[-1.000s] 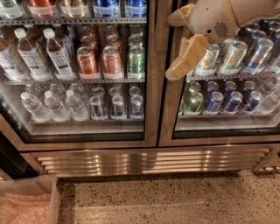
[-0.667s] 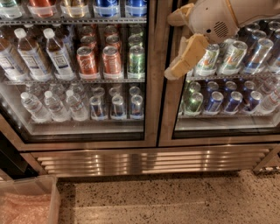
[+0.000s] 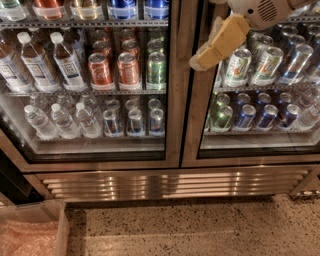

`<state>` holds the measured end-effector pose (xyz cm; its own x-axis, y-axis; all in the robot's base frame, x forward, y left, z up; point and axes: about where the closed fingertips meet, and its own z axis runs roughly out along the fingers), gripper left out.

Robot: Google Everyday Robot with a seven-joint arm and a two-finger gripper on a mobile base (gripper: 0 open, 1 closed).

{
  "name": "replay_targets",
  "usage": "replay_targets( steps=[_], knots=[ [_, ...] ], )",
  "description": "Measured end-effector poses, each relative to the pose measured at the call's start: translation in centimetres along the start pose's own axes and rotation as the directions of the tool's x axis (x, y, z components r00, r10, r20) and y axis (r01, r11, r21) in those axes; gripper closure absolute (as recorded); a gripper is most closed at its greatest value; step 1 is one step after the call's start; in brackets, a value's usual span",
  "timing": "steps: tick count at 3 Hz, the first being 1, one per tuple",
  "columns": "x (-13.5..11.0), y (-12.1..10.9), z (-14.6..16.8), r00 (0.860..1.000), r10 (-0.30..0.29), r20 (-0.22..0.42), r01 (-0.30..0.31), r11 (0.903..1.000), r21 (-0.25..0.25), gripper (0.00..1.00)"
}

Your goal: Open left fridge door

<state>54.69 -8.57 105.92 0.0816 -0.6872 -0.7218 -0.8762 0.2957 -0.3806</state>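
The left fridge door point(image 3: 173, 100) is a glass pane in a brushed-steel frame. It stands closed and shows water bottles point(image 3: 55, 120) and red cans point(image 3: 114, 70) on its shelves. The matching right door point(image 3: 196, 115) shows green-white and blue cans point(image 3: 250, 65). My gripper point(image 3: 202, 61) hangs from the white arm point(image 3: 260, 10) at the top right. Its tan tip points down and left, in front of the right door's frame, just right of the seam between the two doors.
A steel vent grille point(image 3: 170, 182) runs under both doors. The speckled floor point(image 3: 200, 230) lies below it. A clear plastic bin point(image 3: 35, 230) sits at the bottom left. A dark gap point(image 3: 12, 185) shows left of the fridge.
My gripper has moved a little upward along the frame between the doors. Both doors stay closed.
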Motion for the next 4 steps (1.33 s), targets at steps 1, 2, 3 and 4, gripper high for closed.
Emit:
replay_targets(
  steps=[1,2,3,4],
  knots=[
    [-0.3,-0.3,0.0,1.0,-0.002,0.006,0.002,0.9999,0.014,0.0],
    [0.2,0.2,1.5,0.999,0.028,0.017,-0.027,0.9994,-0.019,0.0],
    [0.6,0.4,4.1,0.998,0.06,0.033,-0.057,0.9957,-0.073,0.0],
    [0.5,0.2,6.2,0.996,0.071,0.053,-0.065,0.9923,-0.106,0.0]
  ],
)
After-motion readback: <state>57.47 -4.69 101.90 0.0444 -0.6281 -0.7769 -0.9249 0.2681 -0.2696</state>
